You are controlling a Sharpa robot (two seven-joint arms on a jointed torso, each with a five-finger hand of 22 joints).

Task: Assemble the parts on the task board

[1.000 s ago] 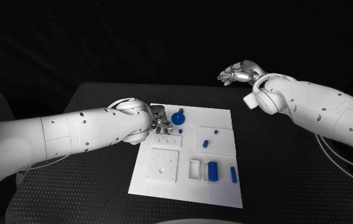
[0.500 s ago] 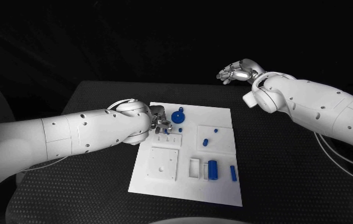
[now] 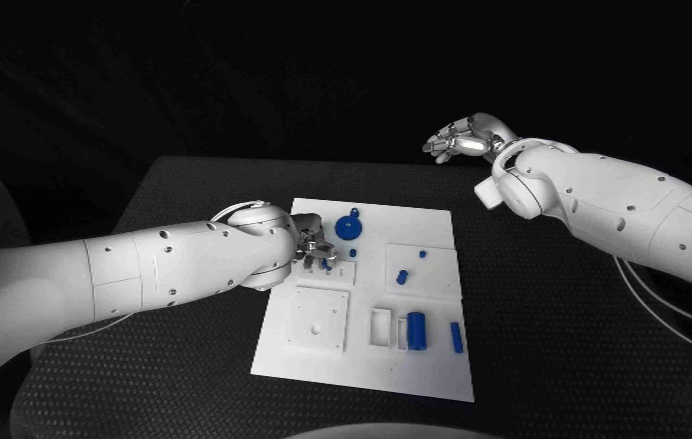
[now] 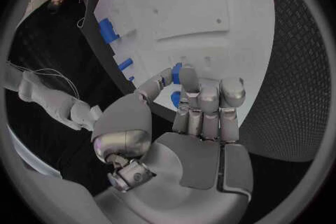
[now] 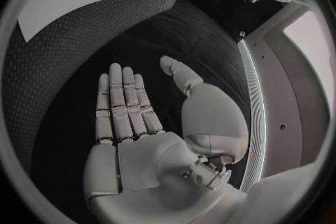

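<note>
Head view: task board [image 3: 433,229] mid-surface, long axis running away from robot. Left hand [image 3: 315,250] low over board's left edge, blue disc part [image 3: 349,227] just beyond and right of it; left far nearer than right. Right hand [image 3: 464,142] raised off board's far right corner, well apart.

Left wrist view: fingers [image 4: 210,102] together, small blue part [image 4: 177,73] apparently pinched at thumb tip; grip partly hidden.

Right wrist view: right hand flat, fingers close together, holding nothing.
</note>
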